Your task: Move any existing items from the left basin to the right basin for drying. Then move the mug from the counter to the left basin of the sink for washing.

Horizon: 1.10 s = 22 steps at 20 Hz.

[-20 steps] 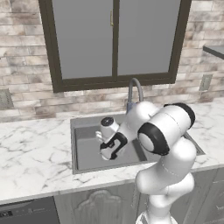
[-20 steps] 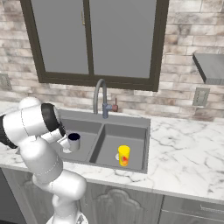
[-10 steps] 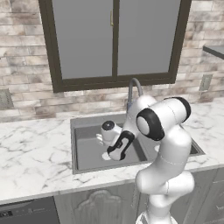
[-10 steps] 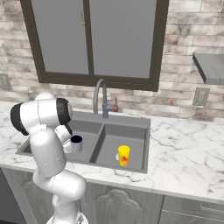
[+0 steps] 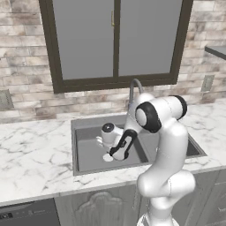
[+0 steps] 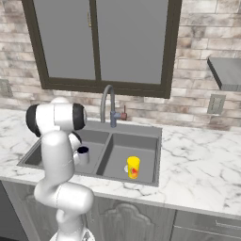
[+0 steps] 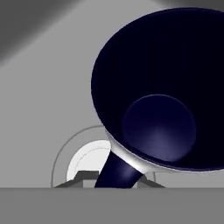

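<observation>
Grey mug [image 6: 83, 154] (navy inside) above left basin [image 5: 90, 154]; yellow cup [image 6: 133, 167] upright in right basin [image 6: 148, 160].

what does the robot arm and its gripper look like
A glossy white arm of rounded, tube-like segments with black bands at the joints. The hand is white with black trim; the gripper ends in two small dark finger tips. No cables or markings show.

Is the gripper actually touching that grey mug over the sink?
Touching. In the hand view the gripper tips close on the dark handle of the mug, above the pale drain.
</observation>
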Tool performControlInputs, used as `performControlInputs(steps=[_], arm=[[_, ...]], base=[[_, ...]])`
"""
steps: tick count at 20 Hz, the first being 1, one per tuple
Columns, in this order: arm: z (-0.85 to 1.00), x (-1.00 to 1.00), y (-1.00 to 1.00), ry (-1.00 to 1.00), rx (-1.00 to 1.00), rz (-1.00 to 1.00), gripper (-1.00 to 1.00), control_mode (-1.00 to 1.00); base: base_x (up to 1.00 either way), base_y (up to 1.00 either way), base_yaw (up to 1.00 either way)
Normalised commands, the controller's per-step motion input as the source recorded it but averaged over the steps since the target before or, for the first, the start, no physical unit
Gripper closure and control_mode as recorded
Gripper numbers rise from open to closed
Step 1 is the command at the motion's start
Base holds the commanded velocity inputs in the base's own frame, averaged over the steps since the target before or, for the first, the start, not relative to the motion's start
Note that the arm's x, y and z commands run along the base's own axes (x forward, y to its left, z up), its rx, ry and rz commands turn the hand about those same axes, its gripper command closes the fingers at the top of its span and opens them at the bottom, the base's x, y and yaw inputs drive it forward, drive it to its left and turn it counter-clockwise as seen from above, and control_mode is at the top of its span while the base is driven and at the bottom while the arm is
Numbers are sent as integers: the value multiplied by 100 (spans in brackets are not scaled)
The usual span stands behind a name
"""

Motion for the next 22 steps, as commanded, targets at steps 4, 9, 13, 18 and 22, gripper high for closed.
performControlInputs(steps=[4,9,13,18,22], arm=[[-15,30,4,5,0,0,100,-100],[-15,23,1,1,0,0,100,-100],[-6,2,0,0,0,0,-100,-100],[0,-3,-5,-1,0,-1,-100,-100],[1,-7,-2,-1,0,-3,-100,-100]], base=[[0,0,0],[0,0,0],[0,0,0],[0,0,0],[0,0,0]])
